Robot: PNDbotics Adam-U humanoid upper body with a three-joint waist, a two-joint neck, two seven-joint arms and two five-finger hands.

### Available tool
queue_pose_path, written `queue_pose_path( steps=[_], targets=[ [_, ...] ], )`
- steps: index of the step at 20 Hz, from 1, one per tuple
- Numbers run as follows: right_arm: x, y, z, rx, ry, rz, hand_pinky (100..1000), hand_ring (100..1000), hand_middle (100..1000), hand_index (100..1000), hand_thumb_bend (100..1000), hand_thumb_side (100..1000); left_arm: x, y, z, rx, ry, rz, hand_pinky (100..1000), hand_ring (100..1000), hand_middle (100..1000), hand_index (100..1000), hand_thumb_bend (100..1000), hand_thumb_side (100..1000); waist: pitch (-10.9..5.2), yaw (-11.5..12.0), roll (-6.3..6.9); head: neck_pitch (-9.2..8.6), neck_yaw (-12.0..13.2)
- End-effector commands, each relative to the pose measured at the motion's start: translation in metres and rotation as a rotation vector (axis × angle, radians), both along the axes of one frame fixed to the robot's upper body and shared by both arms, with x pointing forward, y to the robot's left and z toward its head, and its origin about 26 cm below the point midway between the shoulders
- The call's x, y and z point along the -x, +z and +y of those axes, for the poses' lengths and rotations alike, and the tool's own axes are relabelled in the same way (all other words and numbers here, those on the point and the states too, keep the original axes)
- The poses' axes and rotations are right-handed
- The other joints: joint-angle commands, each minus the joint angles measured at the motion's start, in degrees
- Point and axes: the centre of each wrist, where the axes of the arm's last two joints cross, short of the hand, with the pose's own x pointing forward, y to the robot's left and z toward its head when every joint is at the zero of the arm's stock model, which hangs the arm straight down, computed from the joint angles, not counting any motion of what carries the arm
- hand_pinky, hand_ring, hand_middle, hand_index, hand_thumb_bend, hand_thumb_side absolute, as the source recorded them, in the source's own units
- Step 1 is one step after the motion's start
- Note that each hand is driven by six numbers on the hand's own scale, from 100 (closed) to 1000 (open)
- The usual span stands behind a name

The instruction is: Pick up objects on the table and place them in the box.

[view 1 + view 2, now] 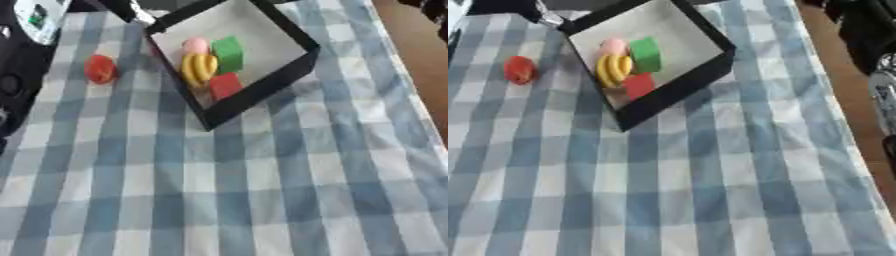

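Observation:
A black box [262, 87] with a pale floor stands tilted at the top middle of the checked cloth. Inside it lie a yellow banana [198, 68], a green block [229, 54], a red block [224, 85] and a pink round thing [195, 45]. A red round object [100, 68] lies on the cloth just left of the box. Dark and white parts of my left arm [16, 85] show at the left edge, and parts of my right arm [881, 85] show at the right edge. Neither hand shows.
The blue-and-white checked tablecloth [227, 190] fills the lower part of the view. A white part of my left arm shows at the top left corner. The table's right edge runs along brown floor [416, 55].

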Motion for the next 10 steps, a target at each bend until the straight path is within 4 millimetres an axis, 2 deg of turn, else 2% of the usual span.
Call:
queue_pose_path(
  steps=[1,4,6,10],
  targets=[
    [0.004,0.011,-0.007,0.024,-0.025,-0.036,920,771,750,740,100,676,0.007,0.019,0.038,0.014,0.093,-0.018,803,816,778,881,768,424,-2.58,0.12,0.11,-0.46,-0.09],
    [0.004,0.011,-0.007,0.025,-0.027,-0.037,920,771,749,740,100,677,0.007,0.014,0.059,0.029,0.158,0.02,804,818,781,882,758,410,-2.42,0.13,-0.03,-0.68,0.04],
    [0.004,0.011,-0.008,0.025,-0.029,-0.038,920,771,749,740,100,677,0.006,0.009,0.072,0.041,0.188,0.046,797,811,770,869,741,343,-2.29,0.13,-0.11,-0.82,0.07],
    [0.004,0.011,-0.008,0.026,-0.032,-0.037,920,771,749,739,100,679,0.003,-0.003,0.085,0.038,0.211,0.101,801,814,771,867,741,290,-2.05,0.03,-0.35,-1.14,0.03]
  ],
)
